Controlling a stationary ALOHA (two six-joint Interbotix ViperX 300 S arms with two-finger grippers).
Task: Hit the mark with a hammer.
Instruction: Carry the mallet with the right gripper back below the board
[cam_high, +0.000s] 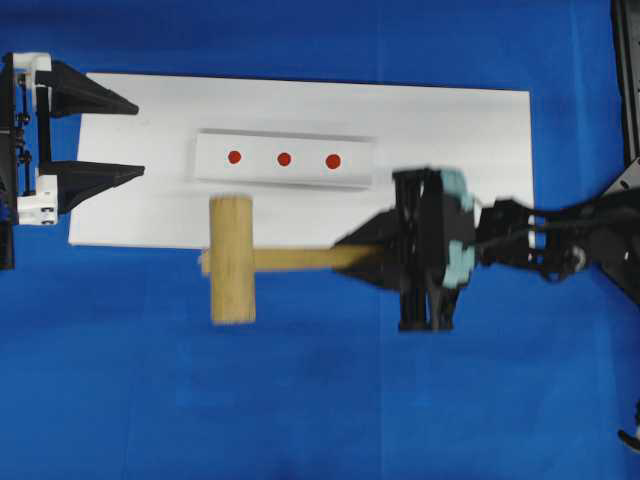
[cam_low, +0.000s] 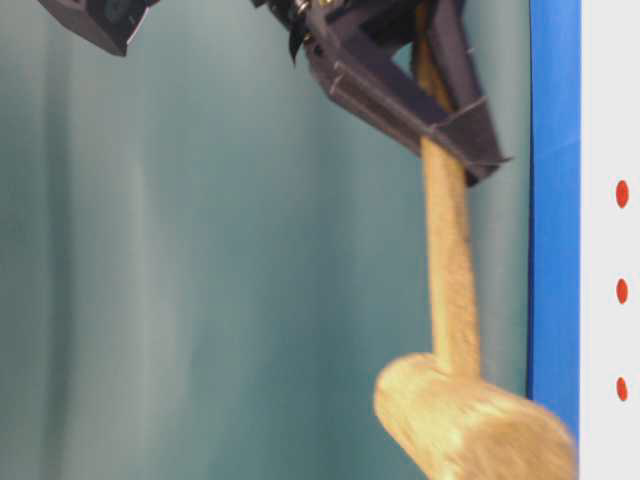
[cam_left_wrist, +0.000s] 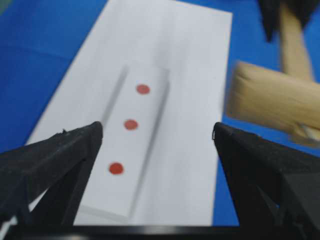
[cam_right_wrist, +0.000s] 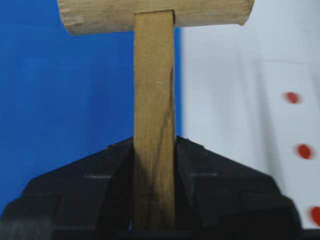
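My right gripper (cam_high: 362, 258) is shut on the handle of the hammer (cam_high: 231, 259), a light-wood mallet. The thick head points left and hangs over the front edge of the white sheet (cam_high: 450, 130), in front of the leftmost mark. In the right wrist view the handle (cam_right_wrist: 154, 125) runs up between my fingers to the head. Three red marks (cam_high: 284, 159) lie in a row on a small white strip (cam_high: 210, 160) on the sheet. My left gripper (cam_high: 130, 138) is open and empty at the sheet's left end; in its wrist view the marks (cam_left_wrist: 131, 124) lie ahead.
Blue cloth (cam_high: 320, 400) covers the table around the white sheet. The right arm (cam_high: 560, 240) stretches in from the right edge. In the table-level view the hammer (cam_low: 450, 300) hangs in the air left of the sheet's edge.
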